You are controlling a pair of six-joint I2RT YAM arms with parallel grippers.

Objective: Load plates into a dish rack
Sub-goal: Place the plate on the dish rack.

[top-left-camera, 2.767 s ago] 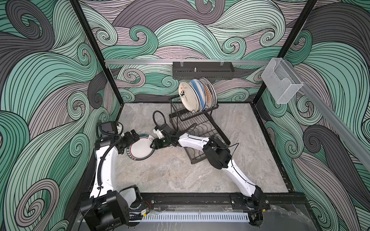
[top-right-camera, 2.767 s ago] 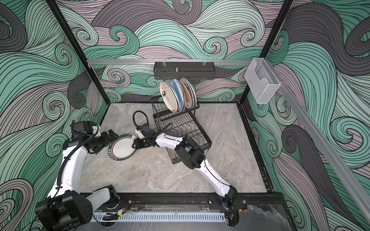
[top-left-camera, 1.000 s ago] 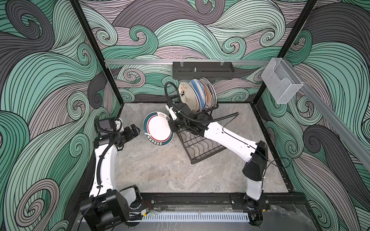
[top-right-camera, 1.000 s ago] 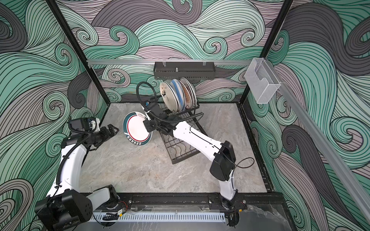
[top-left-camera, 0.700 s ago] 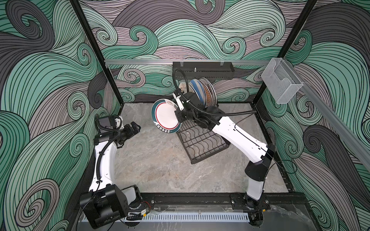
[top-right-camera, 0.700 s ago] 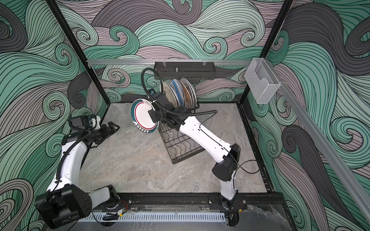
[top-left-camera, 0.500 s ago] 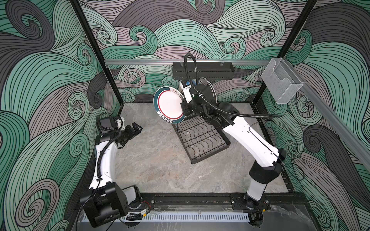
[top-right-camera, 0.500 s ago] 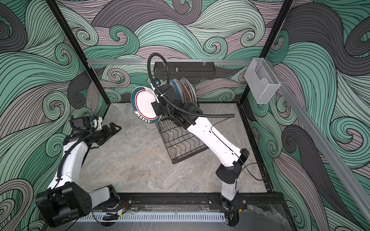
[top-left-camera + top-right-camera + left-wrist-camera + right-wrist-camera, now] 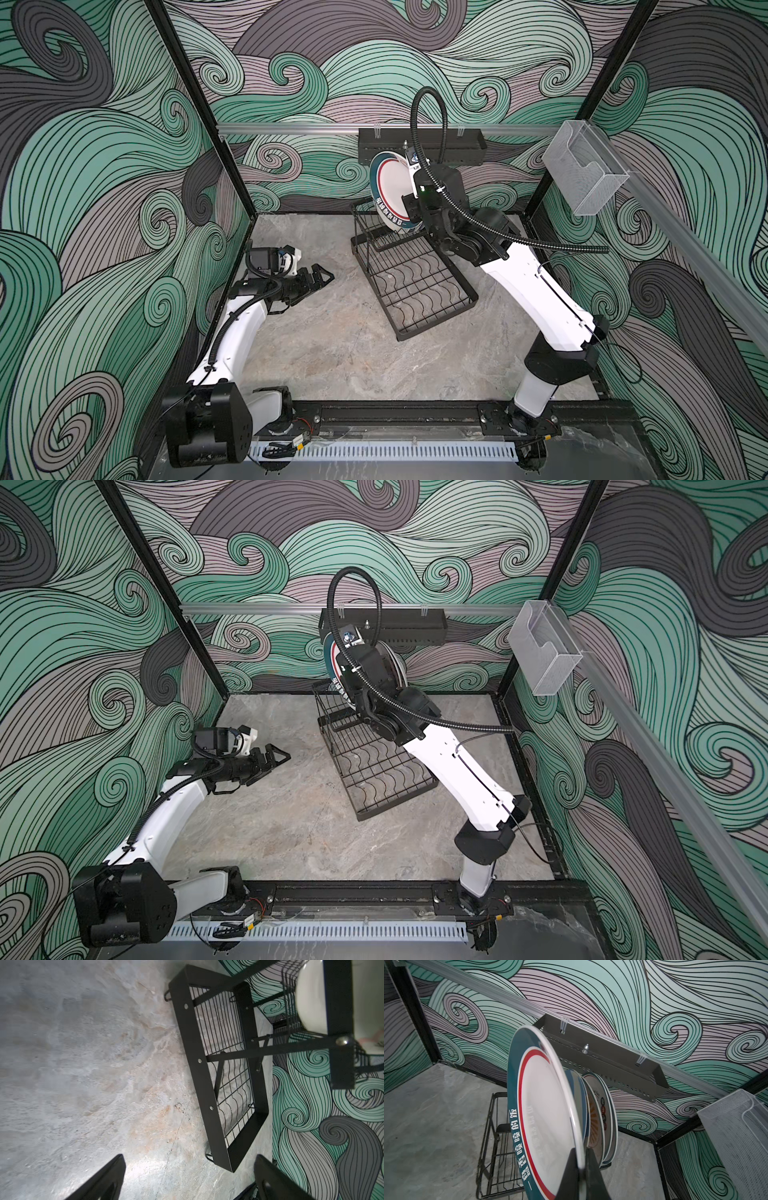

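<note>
While the right pincer pinches the teal-rimmed plate by its rim, on edge above the dish rack at the tabletop back edge and parallel to the racked plates just beside it, I'd guess its slot's straight down, and the left pincer sits spread, well apart.

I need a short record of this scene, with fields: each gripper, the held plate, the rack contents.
left gripper: open, empty
right gripper: shut on teal-rimmed plate by its rim
held plate: upright, beside the racked plates
dish rack: plates upright in upper tier; lower grid bare
</note>
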